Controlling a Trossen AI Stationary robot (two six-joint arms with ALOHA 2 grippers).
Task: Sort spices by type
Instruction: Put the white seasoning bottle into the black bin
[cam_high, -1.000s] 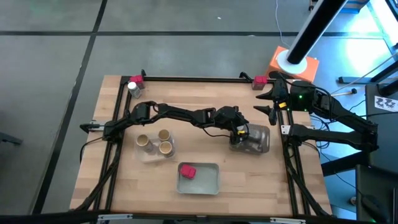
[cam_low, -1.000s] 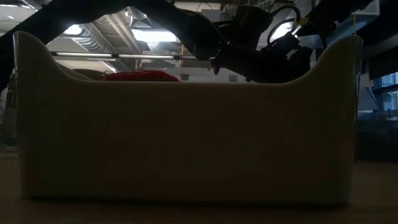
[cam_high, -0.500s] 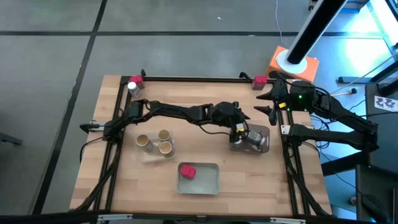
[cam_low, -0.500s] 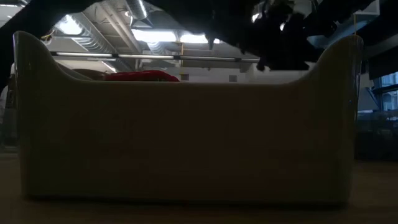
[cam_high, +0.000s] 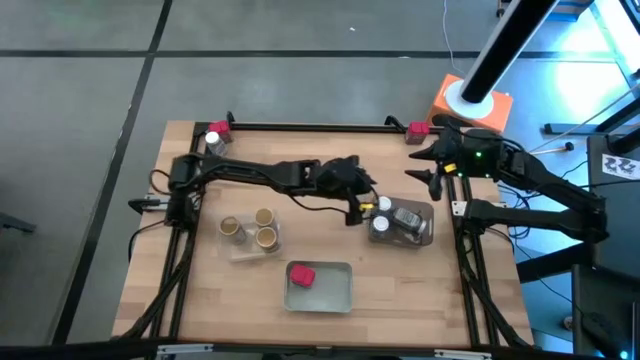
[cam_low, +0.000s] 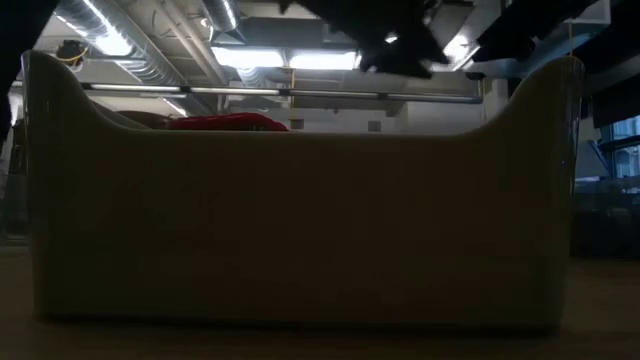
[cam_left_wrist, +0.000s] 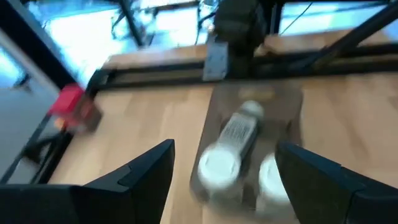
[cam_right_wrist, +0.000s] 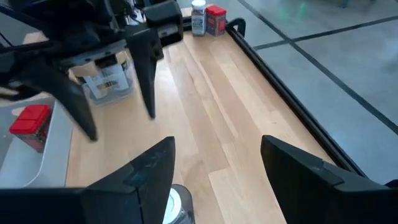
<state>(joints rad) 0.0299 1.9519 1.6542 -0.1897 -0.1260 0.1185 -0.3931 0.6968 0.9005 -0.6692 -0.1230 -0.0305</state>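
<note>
Over the middle of the table (cam_high: 330, 150), just beside the clear tray (cam_high: 428, 236) on its left: left gripper (cam_high: 358, 200), jaws spread wide, pinching nothing. Hangs above bare wood, apart from the jars (cam_high: 381, 226). Inside that tray, on the right half of the table: jars with white lids, standing close together, one lying jar (cam_left_wrist: 239, 127) on its side behind them, as seen past the spread left fingers (cam_left_wrist: 143, 180). At the back right edge, near the frame: right gripper (cam_high: 422, 172), jaws also spread, empty, its fingers (cam_right_wrist: 149, 177) wide apart in its own view. On the left half, in another tray (cam_high: 240, 251): three jars with cork-coloured lids, upright, close to each other. At the front middle, in the white tray (cam_high: 338, 292): one red-lidded container (cam_high: 301, 274), standing in the left part; from table height shows only its top (cam_low: 225, 122) above the tray wall. At the back left corner, outside any tray: single jar (cam_high: 213, 142) just beside a second red-lidded container. At the back right corner, by the frame: third red-lidded container, alone, near the right gripper.
</note>
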